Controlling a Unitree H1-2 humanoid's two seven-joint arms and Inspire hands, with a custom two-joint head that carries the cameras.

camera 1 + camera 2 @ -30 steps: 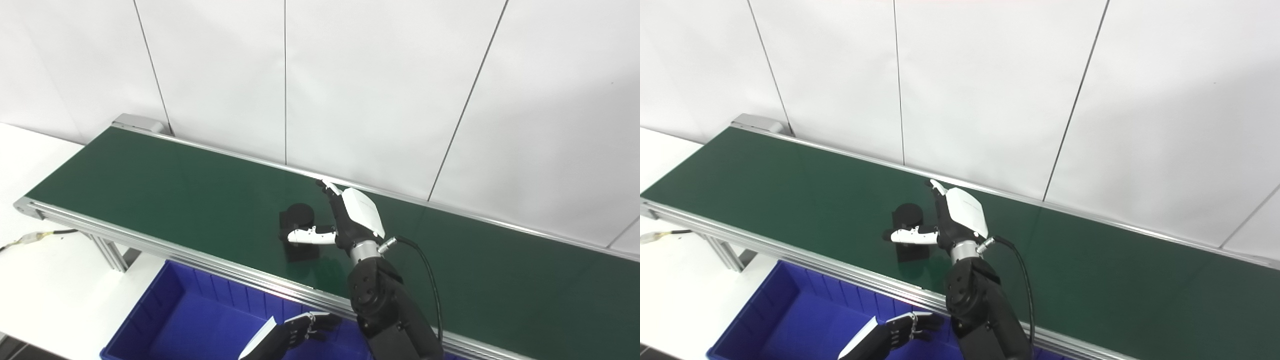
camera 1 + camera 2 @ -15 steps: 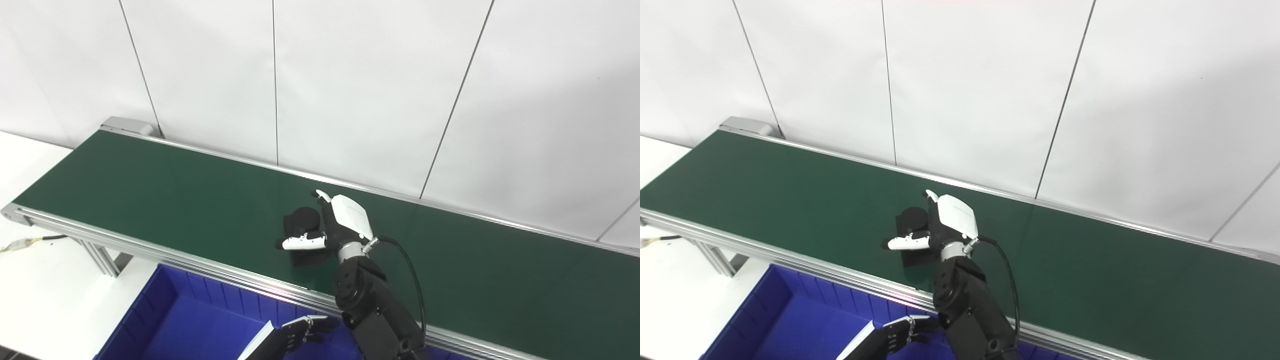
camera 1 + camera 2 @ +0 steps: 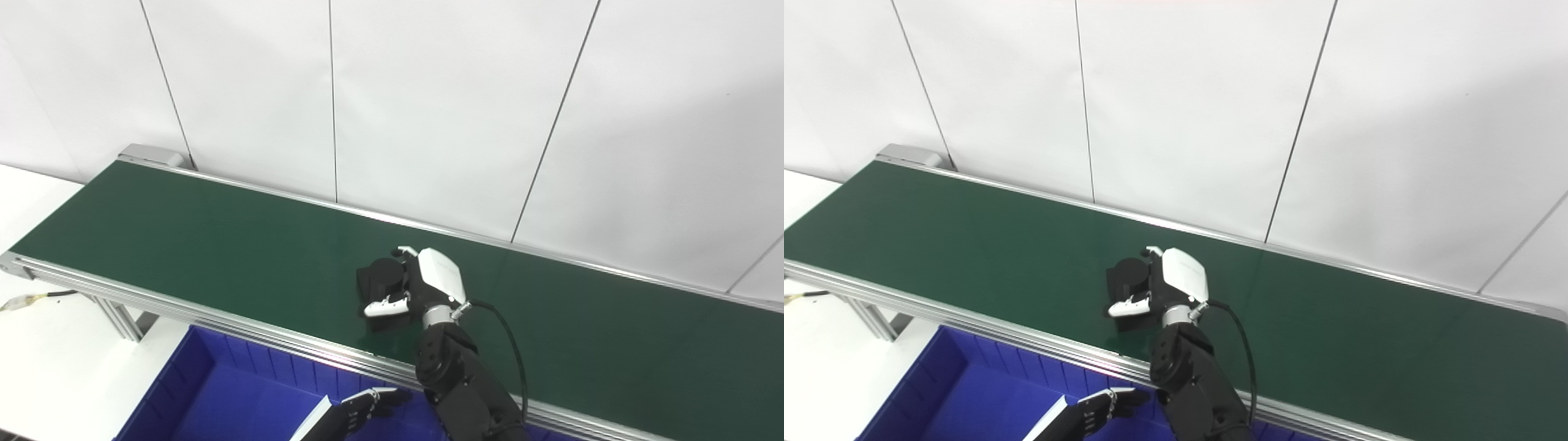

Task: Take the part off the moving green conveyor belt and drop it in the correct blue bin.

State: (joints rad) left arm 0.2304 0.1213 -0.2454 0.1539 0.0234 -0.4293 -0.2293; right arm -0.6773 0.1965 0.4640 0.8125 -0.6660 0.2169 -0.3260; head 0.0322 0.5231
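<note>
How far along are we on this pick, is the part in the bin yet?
Not yet. The right hand has reached the black part and its fingers are curled around it, but the part looks to be still down on the green belt, not lifted. The left hand waits low over the blue bin. Left to do: lift, carry to the bin, release.

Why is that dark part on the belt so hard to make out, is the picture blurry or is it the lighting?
Left eye view: sharp enough, but the black part has little contrast against the dark green belt, and the right hand covers its side. Right eye view: same; a faint sheen lies on the belt beside the part.
</note>
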